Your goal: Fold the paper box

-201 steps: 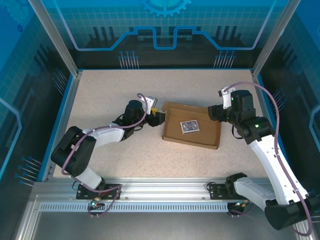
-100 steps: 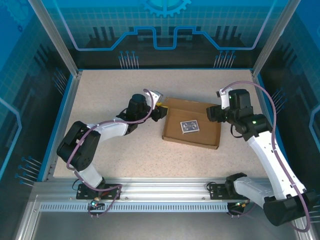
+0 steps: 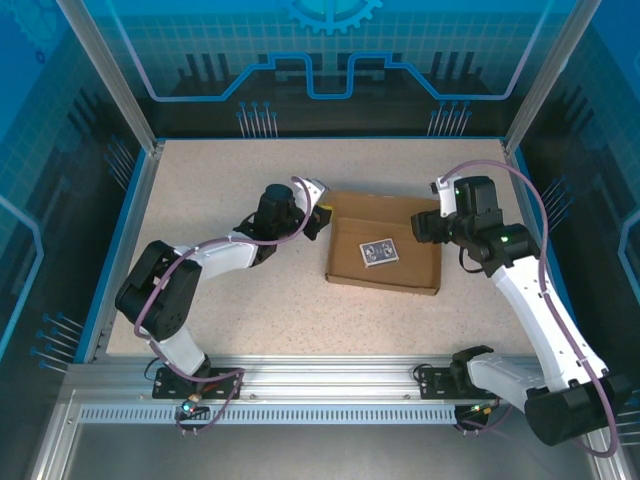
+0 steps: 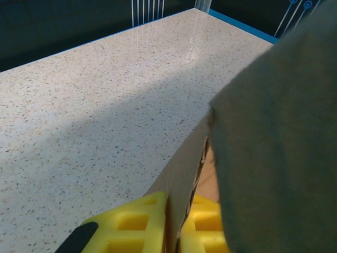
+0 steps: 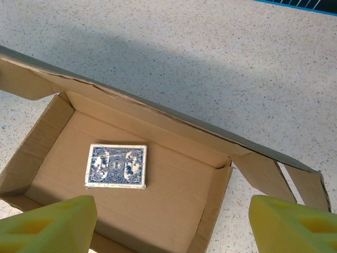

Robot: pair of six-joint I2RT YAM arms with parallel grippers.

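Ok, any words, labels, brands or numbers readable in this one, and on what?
No readable text anywhere.
On the card pack: a blue-and-white ornamental pattern, with no legible letters or numbers.
On the box: plain brown cardboard, with no print on the faces that show.
On the back panel: blue gear and line graphics, no words.

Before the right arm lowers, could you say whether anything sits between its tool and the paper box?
Nothing visible does: the open right tool looks onto the paper box, a card pack lying inside it.
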